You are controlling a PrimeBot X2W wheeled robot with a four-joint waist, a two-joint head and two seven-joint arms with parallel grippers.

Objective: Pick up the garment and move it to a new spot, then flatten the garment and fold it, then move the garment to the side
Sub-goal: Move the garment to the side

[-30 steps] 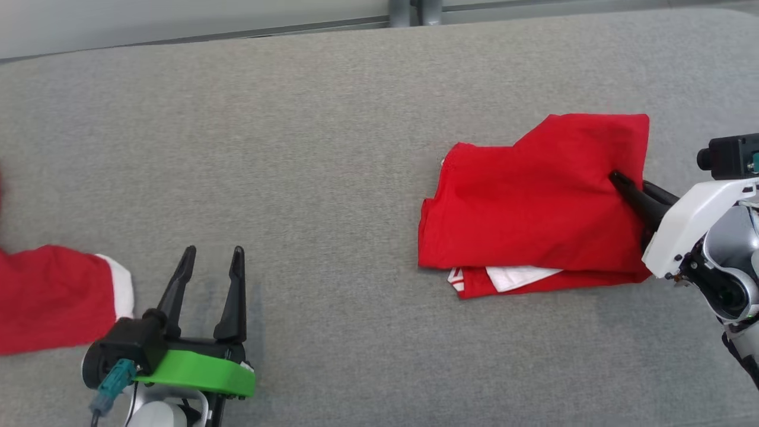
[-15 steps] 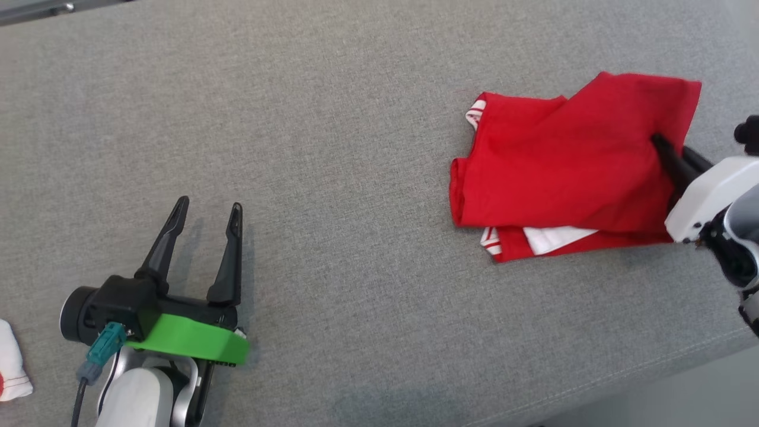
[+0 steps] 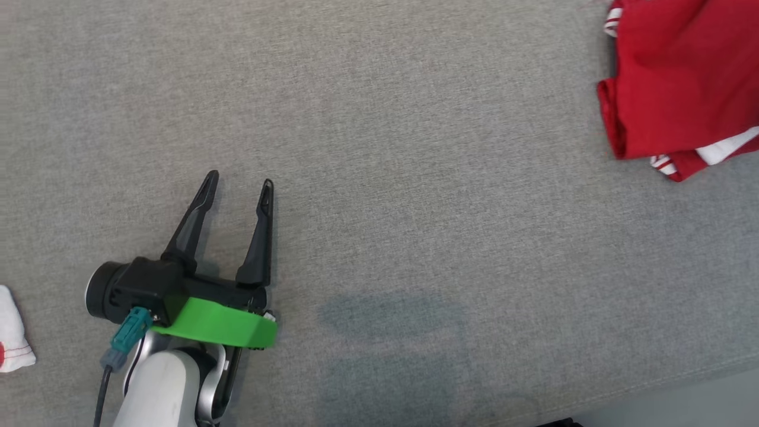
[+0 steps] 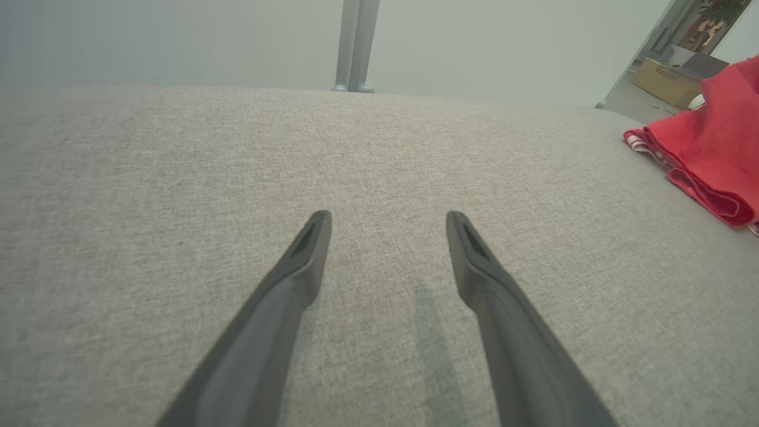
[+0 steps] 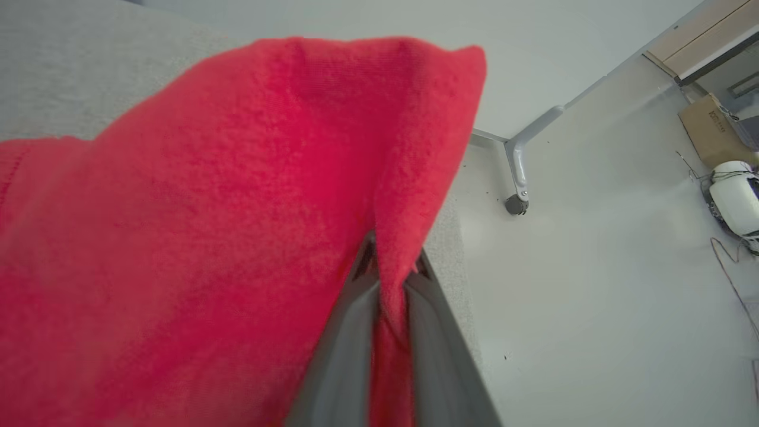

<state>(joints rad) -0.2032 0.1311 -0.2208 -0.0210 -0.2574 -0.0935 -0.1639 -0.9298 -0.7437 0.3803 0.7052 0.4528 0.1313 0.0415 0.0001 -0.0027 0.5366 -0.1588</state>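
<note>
Head: garment point(image 3: 682, 77) folded, far right on table point(image 3: 379, 148); left gripper point(image 3: 239, 179) hovers over bare table, fingers spread, empty.
Left wrist: garment well apart, off to the right.
Right wrist: right gripper point(image 5: 392, 255) clamped on one garment fold, table edge just beside; risk: thin pinch slips, or dragging undoes the layers; arm angled in from the edge.

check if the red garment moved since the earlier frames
Yes. The red garment, pinched in the right hand, has moved right, farther from the white cloth at the head view's left.
</note>
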